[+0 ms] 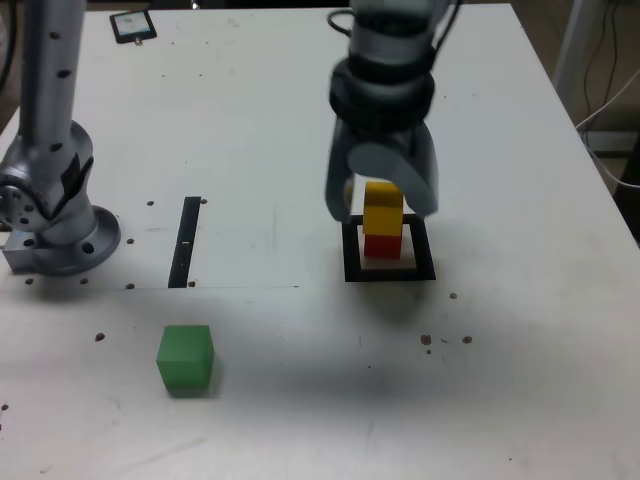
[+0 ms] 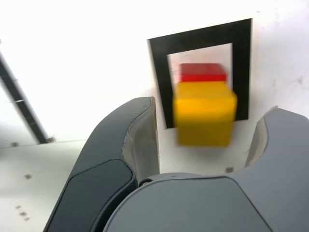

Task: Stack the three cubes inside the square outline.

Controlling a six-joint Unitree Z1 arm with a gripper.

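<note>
The yellow cube (image 1: pixel 383 208) (image 2: pixel 205 116) sits on the red cube (image 1: pixel 381 245) (image 2: pixel 203 72), and both stand inside the black square outline (image 1: pixel 390 273) (image 2: pixel 159 82). My gripper (image 1: pixel 380 203) (image 2: pixel 210 110) hangs open over this stack, one finger on each side of the yellow cube. In the wrist view a visible gap separates the fingers (image 2: pixel 140 140) from the yellow cube. The green cube (image 1: pixel 185 358) lies alone on the table, near the front at the exterior view's left, far from the gripper.
A thin black strip (image 1: pixel 187 242) lies flat between the arm's base (image 1: pixel 55 225) and the outline. A small dark device (image 1: pixel 132 25) rests at the table's far edge. Small screw holes dot the white tabletop (image 1: pixel 500 380).
</note>
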